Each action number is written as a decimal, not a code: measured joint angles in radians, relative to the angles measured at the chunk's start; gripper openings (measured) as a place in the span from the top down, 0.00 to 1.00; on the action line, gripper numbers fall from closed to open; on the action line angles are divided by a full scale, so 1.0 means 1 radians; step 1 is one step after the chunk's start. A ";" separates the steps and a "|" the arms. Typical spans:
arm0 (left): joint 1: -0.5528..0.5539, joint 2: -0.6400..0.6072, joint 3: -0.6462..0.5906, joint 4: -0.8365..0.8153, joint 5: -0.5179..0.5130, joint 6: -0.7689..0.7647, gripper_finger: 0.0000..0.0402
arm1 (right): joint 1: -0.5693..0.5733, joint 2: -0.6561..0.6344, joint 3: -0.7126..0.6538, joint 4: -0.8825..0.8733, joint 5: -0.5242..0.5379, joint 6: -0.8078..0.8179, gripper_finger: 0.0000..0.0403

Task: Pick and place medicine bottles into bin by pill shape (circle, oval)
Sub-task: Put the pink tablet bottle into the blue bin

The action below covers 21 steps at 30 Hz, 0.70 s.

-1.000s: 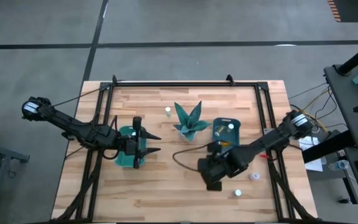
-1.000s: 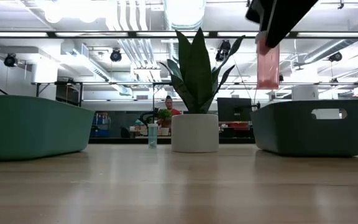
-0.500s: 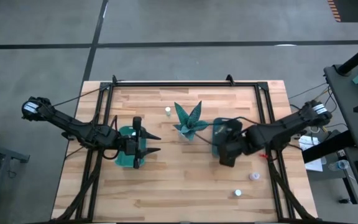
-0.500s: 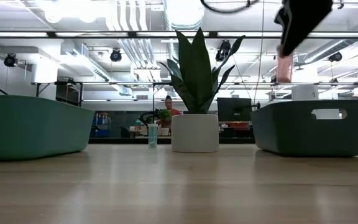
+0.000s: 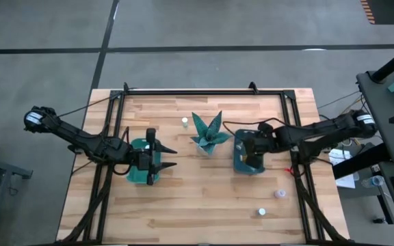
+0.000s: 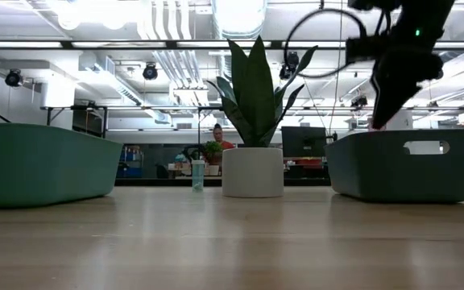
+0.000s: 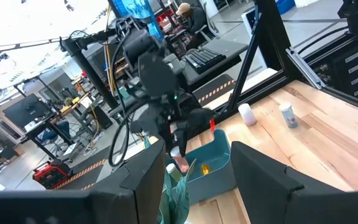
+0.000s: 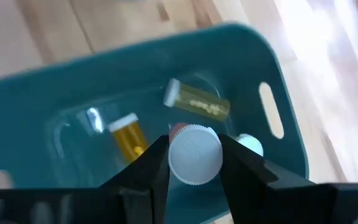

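My right gripper (image 5: 252,154) hangs over the right teal bin (image 5: 238,164), shut on a small bottle with a white cap (image 8: 194,155) and a pinkish body (image 7: 180,163). The bin holds an amber bottle (image 8: 128,134), a clear bottle lying on its side (image 8: 197,102) and a white-capped one (image 8: 252,144). My left gripper (image 5: 166,157) waits open and empty over the left teal bin (image 5: 137,174). Loose bottles stand on the table: one far of the plant (image 5: 184,122), two near the right front (image 5: 279,194) (image 5: 261,212). My right gripper pinches the bottle between its two fingers (image 8: 148,168) at its cap end (image 8: 194,155), one finger on each side. The fingers come from above, pointing down. The bottle hangs below them, cap up, clear above the bin's inside.
A teal spiky plant (image 5: 207,133) in a white pot (image 6: 252,171) stands between the two bins. A dark frame (image 5: 204,91) runs along the table's far and side edges. Bare wood lies along the near edge. A person shows in the room beyond the table (image 6: 218,133).
My right gripper has carried the bottle from the near middle of the table toward the far edge and over the right bin, then lowered it toward the bin's opening, staying shut on it.
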 joint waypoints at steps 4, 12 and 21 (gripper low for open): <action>0.000 0.000 0.000 0.002 0.000 0.000 0.58 | -0.052 0.002 -0.047 0.016 -0.026 -0.033 0.72; 0.000 0.000 0.000 0.002 0.000 0.005 0.58 | -0.077 0.003 -0.080 0.096 -0.067 -0.064 0.72; 0.000 0.000 0.000 0.000 0.000 0.005 0.58 | -0.077 0.039 -0.083 0.139 -0.071 -0.080 0.72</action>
